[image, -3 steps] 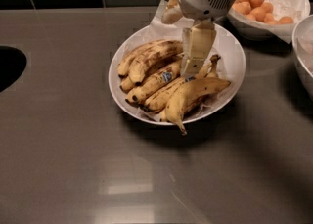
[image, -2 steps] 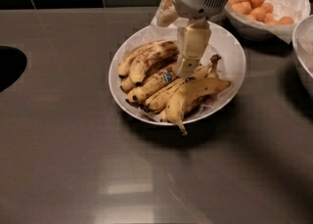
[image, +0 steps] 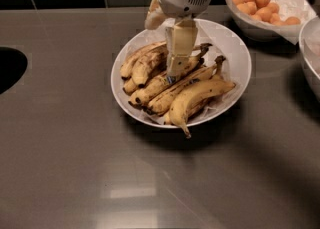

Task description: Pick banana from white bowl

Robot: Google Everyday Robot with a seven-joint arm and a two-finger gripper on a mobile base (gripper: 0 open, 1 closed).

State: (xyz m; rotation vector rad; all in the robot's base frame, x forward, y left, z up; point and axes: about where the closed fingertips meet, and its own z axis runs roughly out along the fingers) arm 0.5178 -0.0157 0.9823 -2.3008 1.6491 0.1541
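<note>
The wide white bowl [image: 239, 55] stands on the dark counter at centre and holds several ripe, brown-spotted bananas [image: 200, 95] on a paper liner. My gripper [image: 172, 76] comes down from the top of the view, with its white wrist housing over the bowl's far rim. Its tip is in the air above the middle of the pile, over a banana [image: 155, 87] that lies slantwise. No banana is lifted.
A smaller white bowl [image: 260, 28] with small orange fruits on paper stands at the back right. The rim of another white bowl [image: 307, 55] shows at the right edge. A dark round opening [image: 7, 68] is in the counter at the left edge.
My gripper has shifted a little to the left over the bowl, its tip staying in the air above the banana pile. The bananas have not moved.
</note>
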